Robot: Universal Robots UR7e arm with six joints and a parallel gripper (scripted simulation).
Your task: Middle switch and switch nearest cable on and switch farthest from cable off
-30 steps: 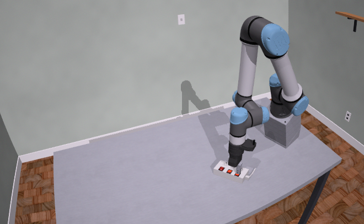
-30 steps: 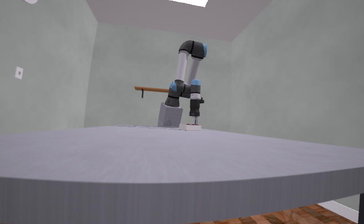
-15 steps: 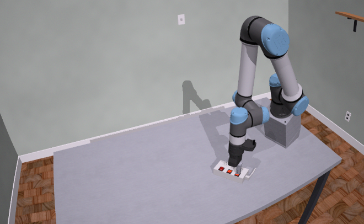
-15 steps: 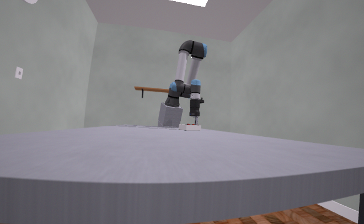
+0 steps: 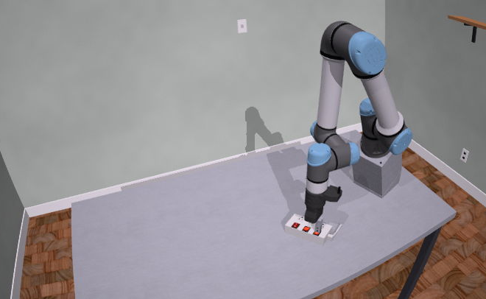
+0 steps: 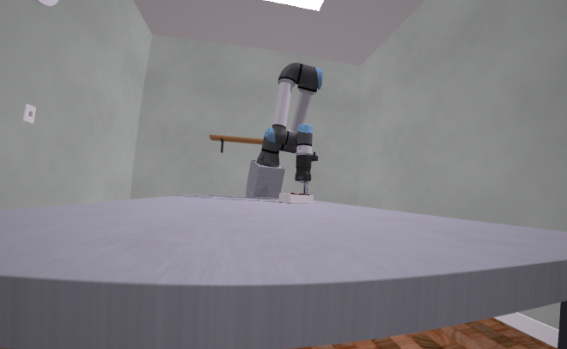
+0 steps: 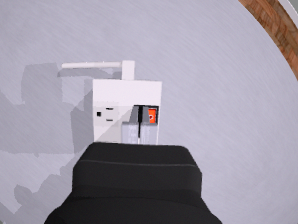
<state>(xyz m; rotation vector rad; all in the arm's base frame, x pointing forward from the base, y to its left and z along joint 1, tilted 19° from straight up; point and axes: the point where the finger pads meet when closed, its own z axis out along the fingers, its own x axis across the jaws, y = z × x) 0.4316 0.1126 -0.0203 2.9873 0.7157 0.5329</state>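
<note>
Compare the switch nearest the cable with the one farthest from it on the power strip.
On the power strip, the switch nearest the cable glows bright orange-red, while the farthest switch looks darker red. The shut pincer hangs right over the nearest switch, partly hiding it; the farthest switch stands uncovered. Both are small red rockers set in the same row on the white strip.
</note>
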